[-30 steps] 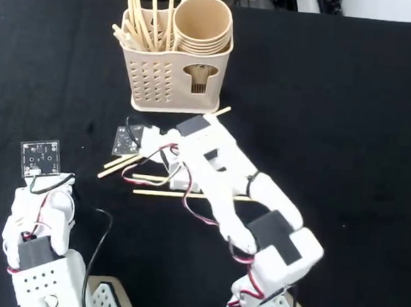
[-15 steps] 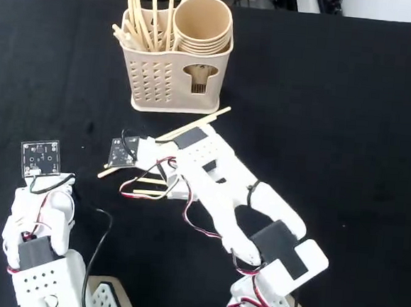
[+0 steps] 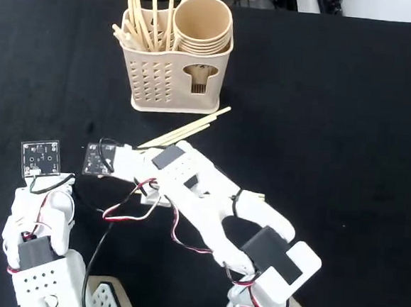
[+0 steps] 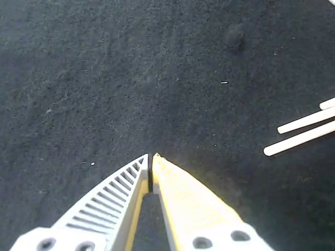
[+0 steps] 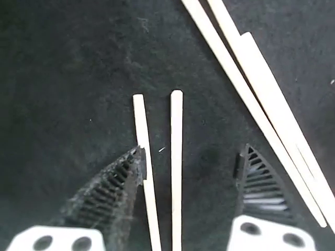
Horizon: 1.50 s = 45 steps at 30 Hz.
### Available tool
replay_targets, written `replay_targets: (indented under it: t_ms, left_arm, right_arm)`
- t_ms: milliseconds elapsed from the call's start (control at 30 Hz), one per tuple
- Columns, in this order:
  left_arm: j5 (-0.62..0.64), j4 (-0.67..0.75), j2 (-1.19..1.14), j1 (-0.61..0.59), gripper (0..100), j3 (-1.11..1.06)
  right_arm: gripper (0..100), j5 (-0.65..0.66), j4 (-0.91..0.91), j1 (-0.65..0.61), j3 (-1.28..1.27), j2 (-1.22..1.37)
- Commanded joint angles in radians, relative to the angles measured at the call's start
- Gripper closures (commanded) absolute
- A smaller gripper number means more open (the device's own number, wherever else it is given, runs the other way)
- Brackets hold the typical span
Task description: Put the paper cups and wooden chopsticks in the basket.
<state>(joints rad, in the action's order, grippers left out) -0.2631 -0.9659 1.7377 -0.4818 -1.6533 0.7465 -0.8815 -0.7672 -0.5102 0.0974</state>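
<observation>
Mostly done, with brown paper cups (image 3: pixel 203 22) and pale wooden chopsticks (image 3: pixel 141 20) standing in the beige perforated basket (image 3: pixel 165 79) — perhaps five loose sticks (image 3: pixel 189 129) remaining on the black cloth (image 3: pixel 335 135), two between the spread right gripper (image 5: pixel 192 154), left gripper (image 4: pixel 152 157) pressed together.

Left arm (image 3: pixel 41 251) and right arm (image 3: pixel 209 200): white shells, black servo blocks, red, white and black cables. Each wrist carries a square black circuit board (image 3: pixel 40 157). Left gripper (image 4: pixel 152 157): one white ribbed finger, one yellow. Right gripper (image 5: pixel 192 150): dark ribbed fingers, white bases.
</observation>
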Motion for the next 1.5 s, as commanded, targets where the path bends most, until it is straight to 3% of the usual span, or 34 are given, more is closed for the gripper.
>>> replay_targets:
  t_ms: [0, 300, 567, 633, 800, 1467]
  left_arm:
    - [0.008, -0.003, 0.009, 0.008, 97, 0.058]
    - [0.008, -0.003, 0.009, 0.008, 97, 0.058]
    - [0.006, -0.003, 0.009, 0.008, 97, 0.058]
    - [0.005, -0.003, 0.009, 0.008, 97, 0.058]
    - [0.005, -0.003, 0.009, 0.008, 97, 0.058]
    - [0.003, -0.003, 0.009, 0.008, 97, 0.058]
  right_arm:
    - [71.7, -0.031, 0.017, -0.017, 0.004, -0.044]
    - [71.9, -0.089, -0.002, -0.014, 0.142, 0.157]
    - [72.2, -0.052, -0.061, -0.017, 0.225, 0.216]
    - [76.6, -0.028, -0.075, -0.017, 0.222, 0.216]
    - [99.0, 0.002, -0.114, -0.014, 0.222, 0.222]
    - [98.7, -0.003, -0.212, -0.032, 0.200, 0.214]
